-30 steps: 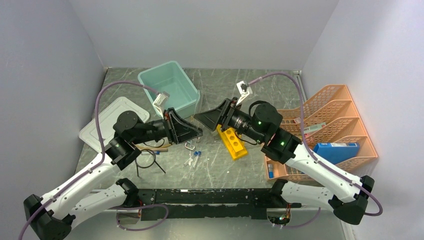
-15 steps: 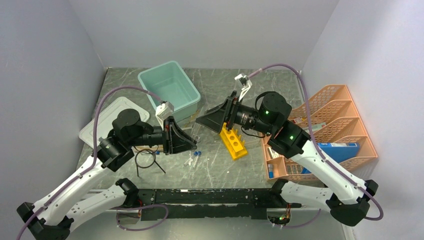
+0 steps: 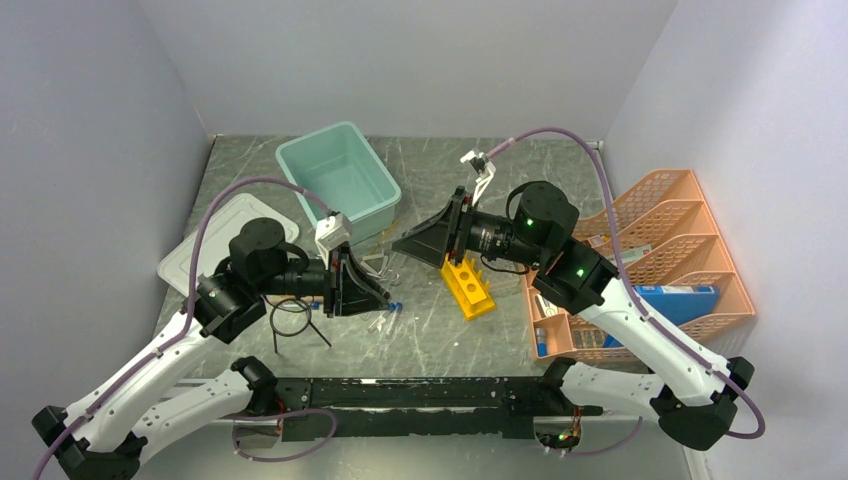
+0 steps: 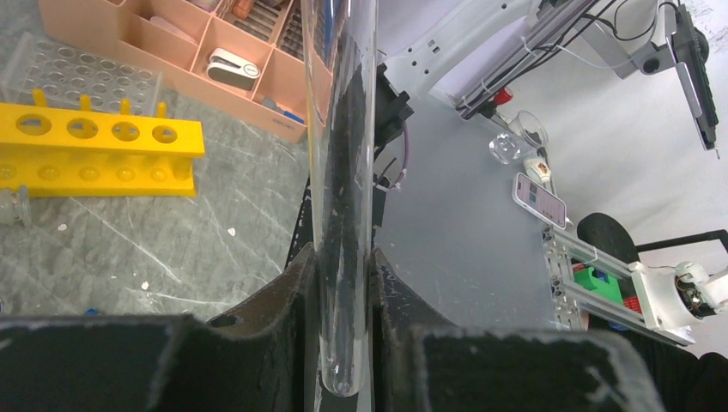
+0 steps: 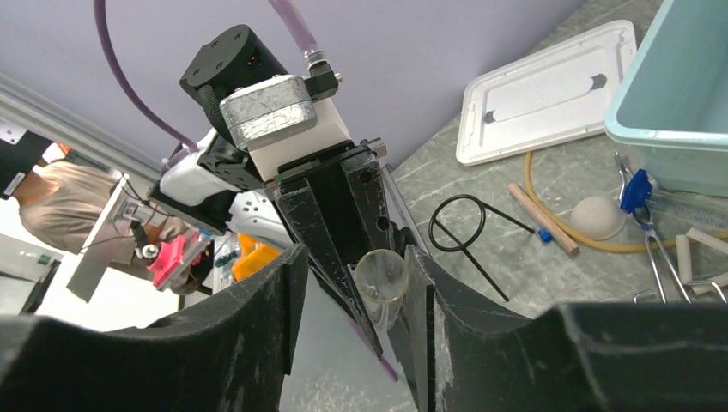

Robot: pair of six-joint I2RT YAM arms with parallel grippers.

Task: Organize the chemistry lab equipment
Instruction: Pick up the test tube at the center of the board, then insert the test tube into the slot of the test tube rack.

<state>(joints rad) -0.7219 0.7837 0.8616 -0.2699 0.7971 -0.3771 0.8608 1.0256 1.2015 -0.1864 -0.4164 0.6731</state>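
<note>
- The left arm has drawn back a little toward the near edge of the table over the last second. This leaves its gripper nearer that edge than the other one, not face to face with it.
- The left gripper (image 4: 341, 292) is pinching the clear test tube (image 4: 339, 129) low on its body, with both fingers pressed against the glass.
- The tube is held clear of the table in the gap between the two arms. The overhead view barely shows it, but both wrist views show it well.
- Its long axis runs along the line from one gripper to the other. The rounded closed end sits back between the left fingers, and the open mouth points away toward the right arm. I cannot tell how steeply it tilts against the table.
- The right gripper (image 5: 354, 257) now has the tube's mouth between its fingers. They are spread on either side of the rim, one close against the glass and the other with a clear gap, so it has no hold yet.
- This looks like a handover lined up but not completed, and the left grip alone carries the tube.
- The yellow rack (image 3: 468, 283) lies on the table below the right wrist, just right of the meeting point. It is probably where the tube is headed, mouth up, once the right fingers press in and the left ones let go.
</note>
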